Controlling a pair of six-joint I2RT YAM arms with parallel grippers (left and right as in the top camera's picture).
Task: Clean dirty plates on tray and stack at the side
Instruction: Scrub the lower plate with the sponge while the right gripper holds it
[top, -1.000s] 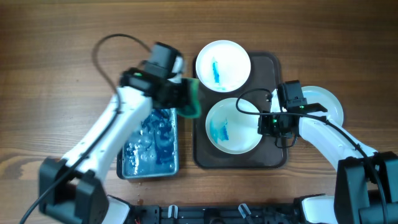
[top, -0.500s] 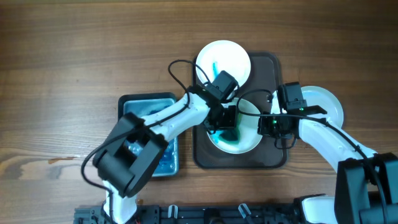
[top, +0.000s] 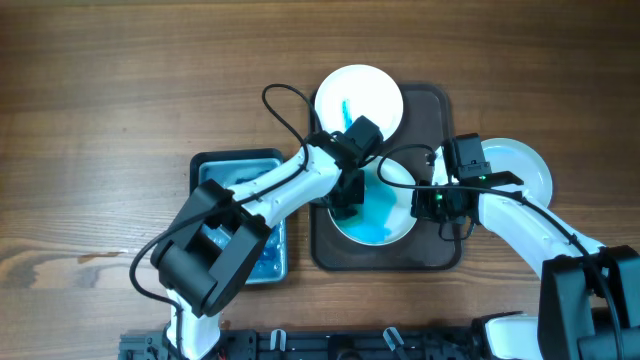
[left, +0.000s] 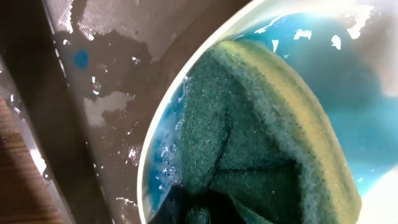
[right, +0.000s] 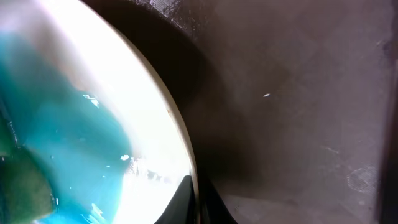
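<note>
plates (top: 358, 105) 3 | tray (top: 335, 255) 1, holding 2 | sponge (left: 249, 143) 1 | tub (top: 230, 158) 1

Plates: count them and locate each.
3: far plate on the tray's far end; near plate on its near end, under the sponge; third plate on the table right of the tray.

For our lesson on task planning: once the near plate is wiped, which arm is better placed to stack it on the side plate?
Right, probably: the right gripper pinches the right rim of the near plate, beside the side plate, while the left gripper holds the sponge.
</note>
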